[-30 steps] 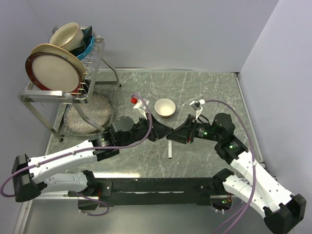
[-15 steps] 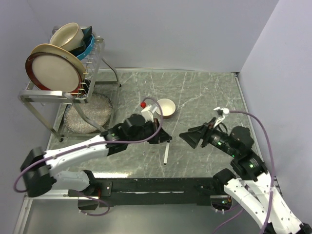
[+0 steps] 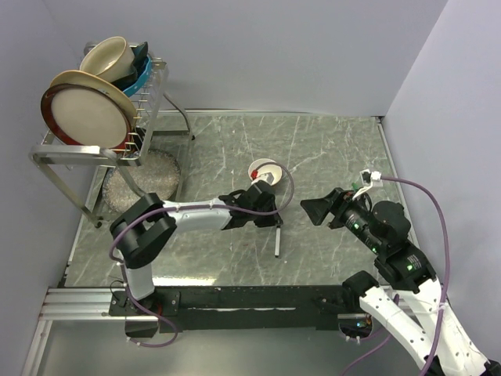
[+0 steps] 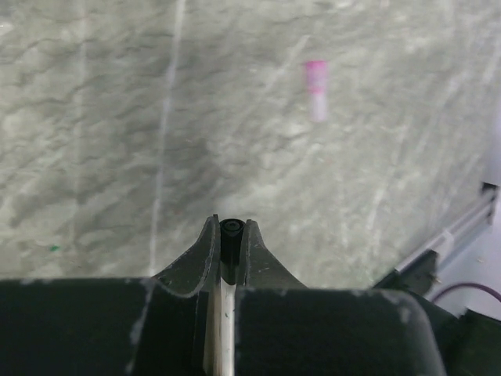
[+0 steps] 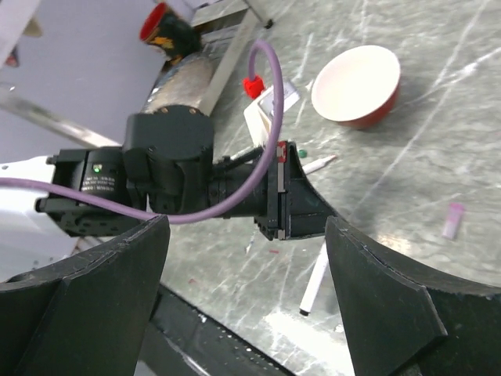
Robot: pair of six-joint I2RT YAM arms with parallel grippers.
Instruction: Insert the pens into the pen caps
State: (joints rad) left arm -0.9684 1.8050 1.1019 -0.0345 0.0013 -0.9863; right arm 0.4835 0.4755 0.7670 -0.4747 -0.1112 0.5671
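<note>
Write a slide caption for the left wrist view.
Left pincer shut on a white pen, its black end forward, over the marbled table; a small pink tube lies ahead.

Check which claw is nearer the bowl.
Left. The left claw, shut on a pen, sits just on the robot's side of the bowl. The right claw, open, is off to the bowl's right across a clear gap.

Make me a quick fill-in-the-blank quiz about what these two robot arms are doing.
The left gripper is shut on a slim white ___. The right gripper holds nothing; its fingers stand wide ___. The bowl sits on the marbled ___.
Missing words: pen; open; table.
</note>
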